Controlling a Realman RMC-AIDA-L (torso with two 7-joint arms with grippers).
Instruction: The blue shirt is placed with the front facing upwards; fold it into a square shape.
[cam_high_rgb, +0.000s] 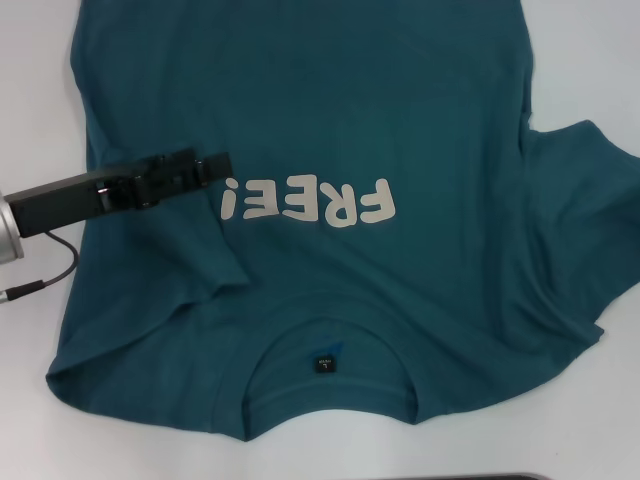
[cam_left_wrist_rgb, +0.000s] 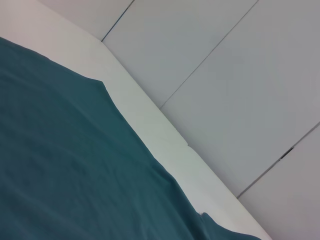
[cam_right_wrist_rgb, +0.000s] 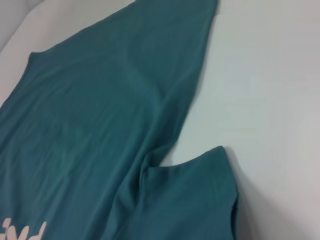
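Observation:
The blue shirt lies flat on the white table, front up, with its collar and black neck tag nearest me and the white "FREE!" lettering across the chest. On my left, its sleeve lies folded in over the body; the other sleeve spreads out on my right. My left gripper reaches in from the left and hovers over the shirt just beside the lettering's "!" end. The left wrist view shows the shirt's edge. The right wrist view shows a side seam and a sleeve. My right gripper is out of view.
The left arm's silver wrist and black cable sit over the table's left edge. Bare white table lies to the right of the shirt. Beyond the far table edge is a grey panelled wall.

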